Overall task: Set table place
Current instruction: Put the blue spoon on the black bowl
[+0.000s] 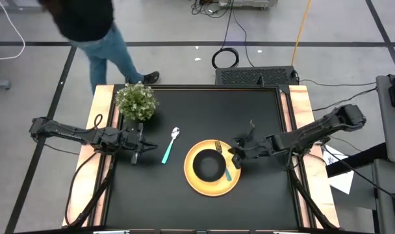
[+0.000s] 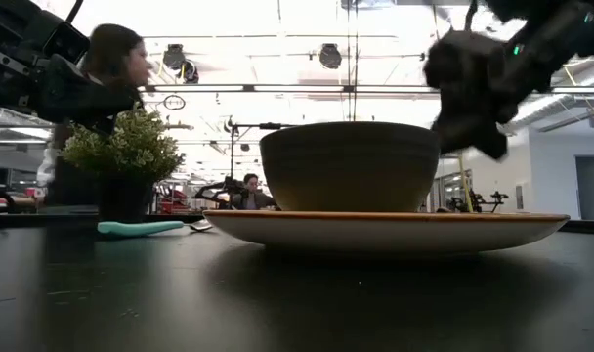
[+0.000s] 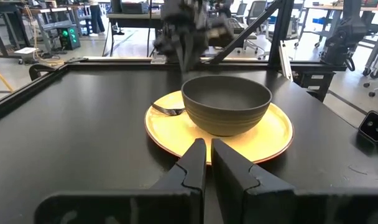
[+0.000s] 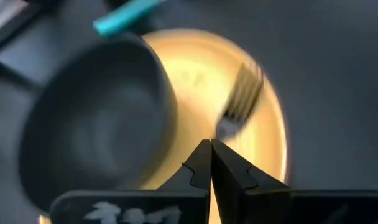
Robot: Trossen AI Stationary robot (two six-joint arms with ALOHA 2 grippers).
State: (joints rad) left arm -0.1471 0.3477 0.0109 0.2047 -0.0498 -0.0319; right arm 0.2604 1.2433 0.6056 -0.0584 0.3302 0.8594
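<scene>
Black worktop in a lab: place setting partly laid.
Plate holds bowl and fork; spoon lies apart beside it. Right gripper closed, empty, over fork; left gripper closed, idle.

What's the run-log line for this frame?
bowl on plate | fork on plate | spoon on table | right pincer shut by fork | left pincer idle

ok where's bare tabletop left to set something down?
Free: the table's far stretch between plant and right edge, and its near strip below the plate. Crowded: mid-row with left pincer, spoon, bowl, fork, right pincer.
</scene>
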